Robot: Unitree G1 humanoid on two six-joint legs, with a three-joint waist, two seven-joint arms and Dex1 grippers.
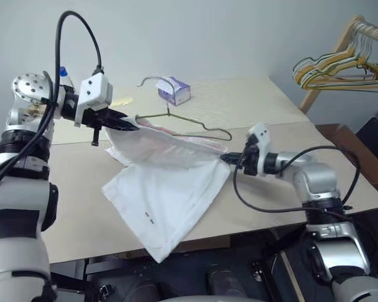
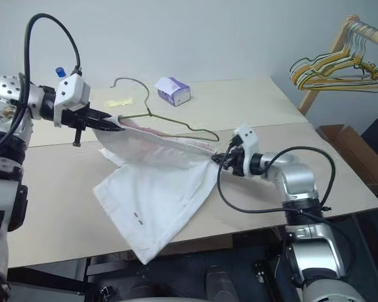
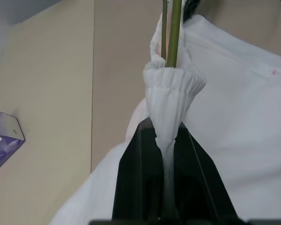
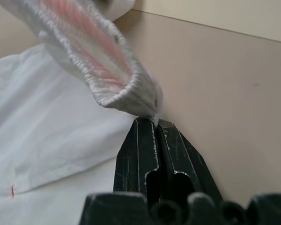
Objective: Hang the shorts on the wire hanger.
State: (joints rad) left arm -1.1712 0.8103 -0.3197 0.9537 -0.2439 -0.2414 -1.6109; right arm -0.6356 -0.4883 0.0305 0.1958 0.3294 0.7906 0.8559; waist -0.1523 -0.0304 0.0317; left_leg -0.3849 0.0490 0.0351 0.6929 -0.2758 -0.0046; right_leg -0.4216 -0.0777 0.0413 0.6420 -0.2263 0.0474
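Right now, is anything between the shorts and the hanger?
Nothing visible. Both hands already pinch the shorts' waistband, the left hand at one end, the right hand at the other. The hanger wire runs along the stretched waistband. The tissue box sits clear behind.

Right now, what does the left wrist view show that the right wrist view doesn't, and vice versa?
Left wrist only: the wire hanger running into the gathered waistband, the tissue box on the table, and the left gripper shut on the shorts.
Right wrist only: the right gripper pinching the other end of the waistband, its pink inside facing the camera, and a small red mark on the cloth.
Both: white shorts lying over the beige table, each gripper shut on the waistband.
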